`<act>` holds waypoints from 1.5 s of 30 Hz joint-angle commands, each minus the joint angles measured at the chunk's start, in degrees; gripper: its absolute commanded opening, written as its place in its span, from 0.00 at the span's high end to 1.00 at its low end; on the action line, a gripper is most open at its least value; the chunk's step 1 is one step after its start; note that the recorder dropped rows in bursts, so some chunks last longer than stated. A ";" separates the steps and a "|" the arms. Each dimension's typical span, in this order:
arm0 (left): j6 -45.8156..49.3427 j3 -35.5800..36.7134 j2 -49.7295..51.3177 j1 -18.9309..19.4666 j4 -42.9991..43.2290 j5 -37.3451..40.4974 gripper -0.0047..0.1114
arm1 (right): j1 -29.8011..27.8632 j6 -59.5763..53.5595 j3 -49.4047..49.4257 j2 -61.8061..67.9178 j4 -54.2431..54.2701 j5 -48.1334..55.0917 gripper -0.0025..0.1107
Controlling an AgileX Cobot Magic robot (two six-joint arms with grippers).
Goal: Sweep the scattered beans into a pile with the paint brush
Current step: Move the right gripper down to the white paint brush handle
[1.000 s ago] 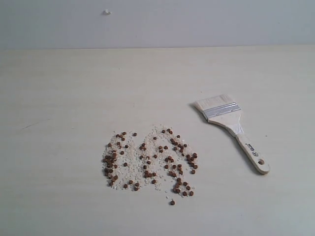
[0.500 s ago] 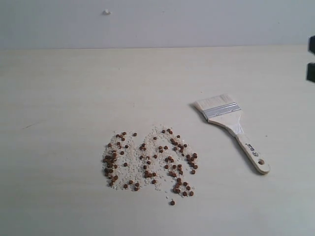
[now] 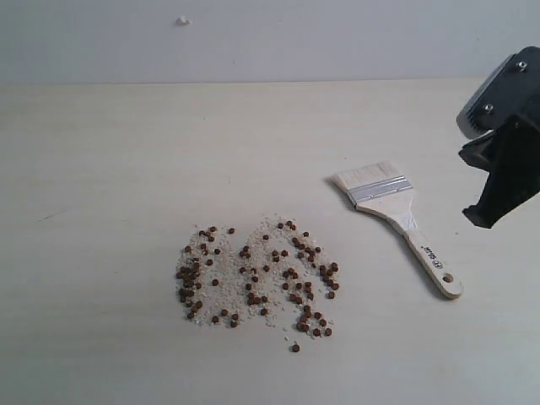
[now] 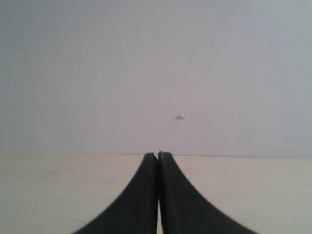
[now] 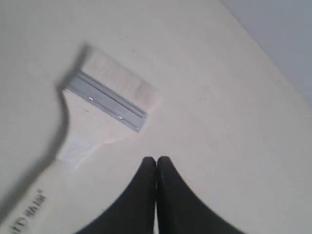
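A pale wooden desk [image 3: 101, 169] runs up to a plain grey wall [image 3: 337, 34]. The paint brush [image 3: 393, 209] lies flat at centre right of the exterior view. Its off-white bristles [image 3: 361, 175] point to the upper left and its handle [image 3: 426, 253] slants to the lower right.

The beans [image 3: 251, 287] are scattered at lower centre among whitish crumbs [image 3: 224, 297], well apart from the brush.

The brush looks light and stiff, with soft bristles that would bend under pressure. The bare wooden handle, below the silver ferrule [image 3: 380, 189], seems the best place to take hold. It lies flush on the desk, so pinching it by its narrow sides looks necessary. The beans look small, hard and likely to roll.

The right gripper [image 3: 483, 218] hangs at the right edge, above and beside the brush. Its jaws are pressed together and hold nothing. The left gripper [image 4: 158, 156] shows only in its own wrist view, jaws together and empty, facing the wall.

Nothing stands between gripper and brush, or between brush and beans.
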 commanded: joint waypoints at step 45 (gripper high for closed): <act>-0.17 0.13 -0.29 -0.33 -0.29 0.30 0.96 | 9.18 -69.20 -24.03 23.87 114.31 49.83 0.48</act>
